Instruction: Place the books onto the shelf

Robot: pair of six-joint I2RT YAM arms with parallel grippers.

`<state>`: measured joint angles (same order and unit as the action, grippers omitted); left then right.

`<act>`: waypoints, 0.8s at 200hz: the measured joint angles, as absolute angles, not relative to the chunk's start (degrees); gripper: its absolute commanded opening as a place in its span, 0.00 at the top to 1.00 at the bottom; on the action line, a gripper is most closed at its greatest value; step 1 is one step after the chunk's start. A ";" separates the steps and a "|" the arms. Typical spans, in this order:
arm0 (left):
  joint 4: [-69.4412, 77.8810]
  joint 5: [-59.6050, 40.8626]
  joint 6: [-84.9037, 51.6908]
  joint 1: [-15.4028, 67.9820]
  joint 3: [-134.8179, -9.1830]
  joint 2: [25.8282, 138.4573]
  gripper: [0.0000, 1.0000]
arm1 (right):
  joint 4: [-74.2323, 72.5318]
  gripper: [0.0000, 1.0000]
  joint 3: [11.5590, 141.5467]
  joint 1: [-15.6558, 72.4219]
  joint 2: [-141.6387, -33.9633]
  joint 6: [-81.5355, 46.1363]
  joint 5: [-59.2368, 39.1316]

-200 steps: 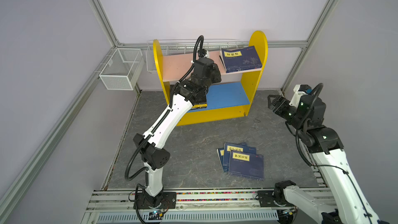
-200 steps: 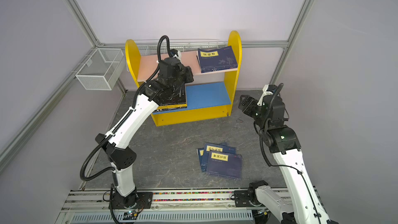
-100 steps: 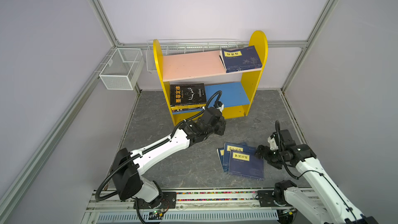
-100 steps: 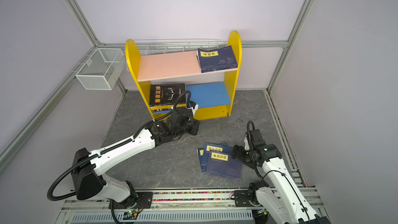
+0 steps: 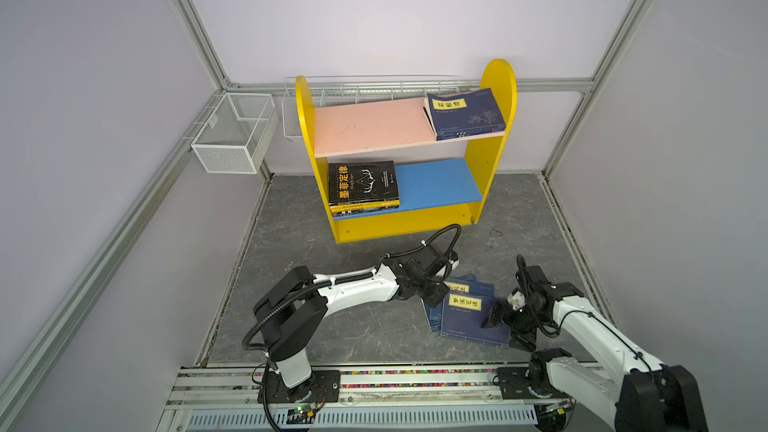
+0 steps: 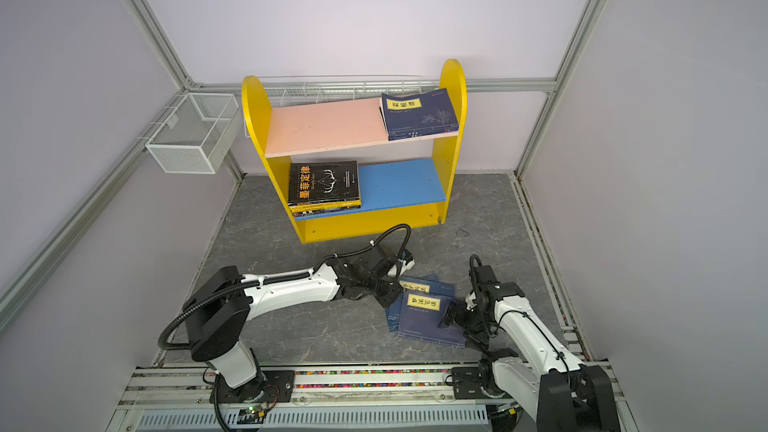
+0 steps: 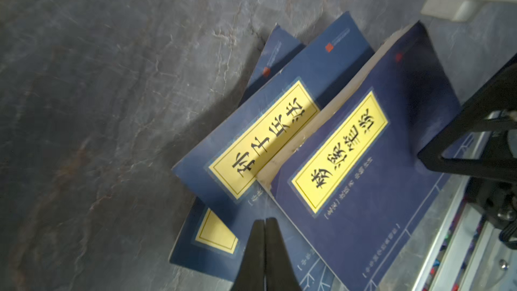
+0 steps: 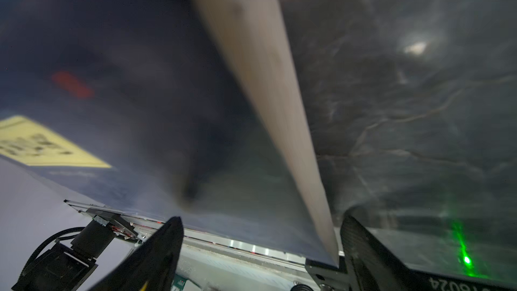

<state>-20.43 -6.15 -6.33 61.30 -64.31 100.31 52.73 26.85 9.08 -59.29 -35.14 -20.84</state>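
Note:
The shelf [image 5: 490, 151] has yellow sides, a pink upper board and a blue lower board. A navy book [image 5: 465, 114] lies on the pink board at the right. A black book [image 5: 362, 184] tops a small stack on the blue board at the left. Three overlapping navy books [image 5: 469, 317] with yellow labels lie on the floor. My left gripper [image 5: 435, 299] is shut, its tips over the stack's left edge [image 7: 265, 221]. My right gripper [image 5: 496, 317] is open at the stack's right side. The top book's page edge [image 8: 265, 79] runs between its fingers.
A white wire mesh basket [image 5: 232, 135] hangs on the left wall. A long wire basket [image 5: 374, 87] sits behind the shelf. The arm rail [image 5: 374, 384] runs along the front edge. Grey stone floor [image 5: 332, 326] lies left of the floor books.
My left arm left the black book on the lower board and came down to the floor books, shutting. My right arm dropped from mid-air to the stack's right side, jaws wider.

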 measured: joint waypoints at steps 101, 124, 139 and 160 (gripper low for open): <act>-22.96 -4.01 -2.94 60.20 -66.83 105.69 1.00 | 48.07 0.40 33.50 8.71 -56.16 -33.95 -25.10; -21.85 -4.56 -3.20 60.23 -66.98 106.17 1.00 | 44.91 0.62 37.01 8.71 -56.18 -33.17 -27.18; -20.91 -5.28 -3.57 60.45 -66.98 106.56 1.00 | 42.57 0.79 38.61 8.71 -55.90 -33.19 -27.92; -19.51 -6.24 -4.71 60.55 -66.87 106.76 1.00 | 41.56 0.91 39.66 8.71 -54.89 -33.06 -28.12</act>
